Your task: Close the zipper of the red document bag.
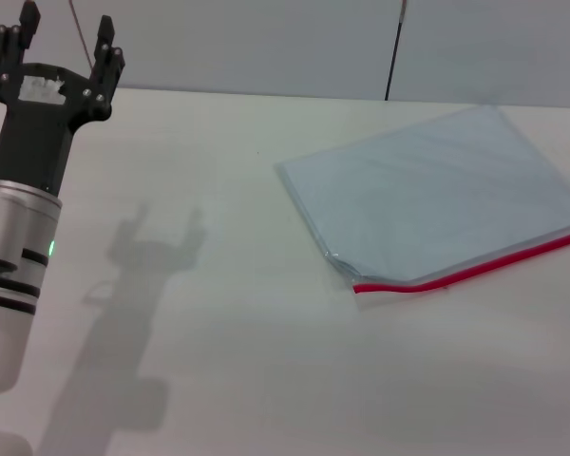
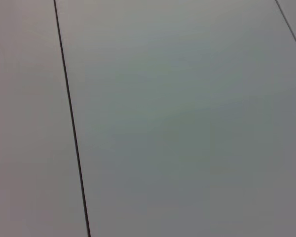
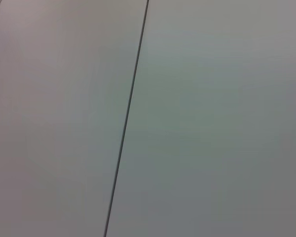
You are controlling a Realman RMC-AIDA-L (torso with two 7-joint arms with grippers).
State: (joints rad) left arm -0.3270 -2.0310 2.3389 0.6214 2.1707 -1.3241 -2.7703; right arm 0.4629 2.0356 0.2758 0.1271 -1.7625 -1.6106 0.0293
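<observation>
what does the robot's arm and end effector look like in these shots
Only the left arm shows, in the head view. It is a silver-white cylinder with black rings and a small green light. Its left end effector is matte black, with a blocky base, a white label and two segmented fingers. The right arm is out of view.

Left gripper (image 1: pixel 65 38) raised at the far left of the view, fingers (image 1: pixel 105 43) pointing up and spread apart, nothing between them. Black gripper body on a silver wrist with a small green light. Its shadow falls on the table (image 1: pixel 218 361) just beside it, toward the middle.

Bag (image 1: pixel 437 195) lies flat on the table to the right, well apart from the gripper, turned at an angle. Translucent pale blue-grey. Zipper (image 1: pixel 475 265), a thin red strip, runs along the bag's near long edge to the view's right border. Near corner of the bag slightly crumpled where the strip ends.

Right arm not seen.
</observation>
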